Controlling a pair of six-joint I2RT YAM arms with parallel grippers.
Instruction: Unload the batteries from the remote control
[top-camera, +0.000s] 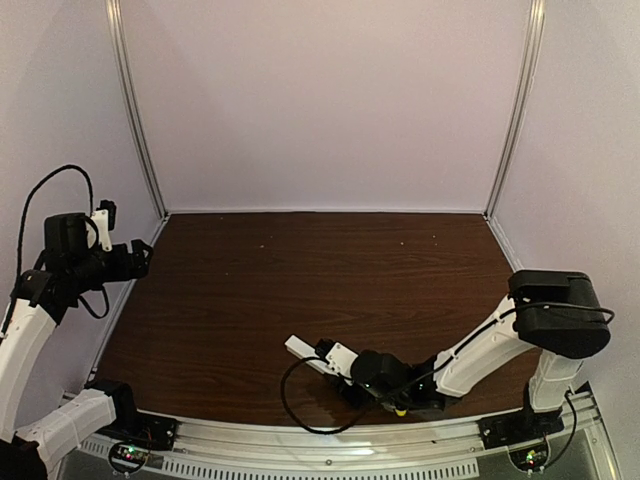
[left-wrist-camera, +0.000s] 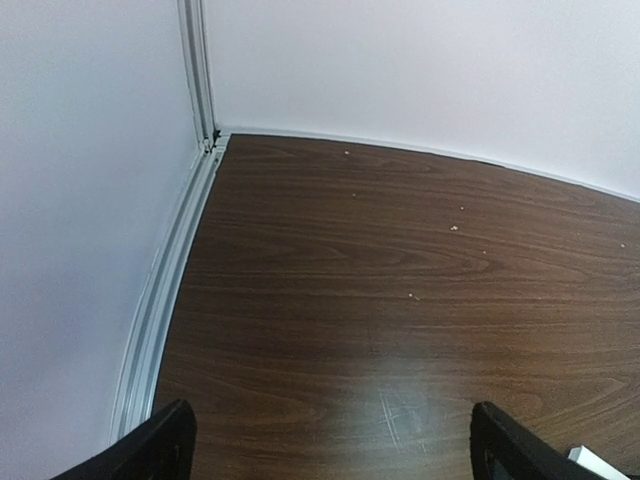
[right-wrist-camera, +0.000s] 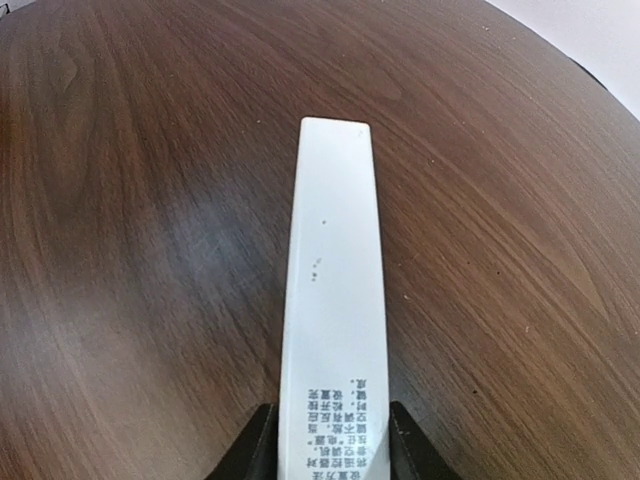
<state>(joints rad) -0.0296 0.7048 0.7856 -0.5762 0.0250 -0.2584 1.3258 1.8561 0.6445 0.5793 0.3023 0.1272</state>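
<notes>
Right gripper (right-wrist-camera: 333, 440): clamped on the end of the remote control (right-wrist-camera: 333, 270) nearest the wrist, one finger on each long side.
Remote control: near middle of the table (top-camera: 300, 260), pointing left out of the gripper; printed-label face up, no open recess showing; lifted or resting on the wood, cannot tell.
Batteries: none in view, presumably inside.
Left gripper (left-wrist-camera: 330, 450): fingers spread wide, nothing between them; raised over the left edge, well apart from the remote.
Step in hand: judged early; securing the remote, cells not yet out.
Next move: likely needs the left gripper brought across to work the cover off, with a steady, untwisted hold on the right.
</notes>
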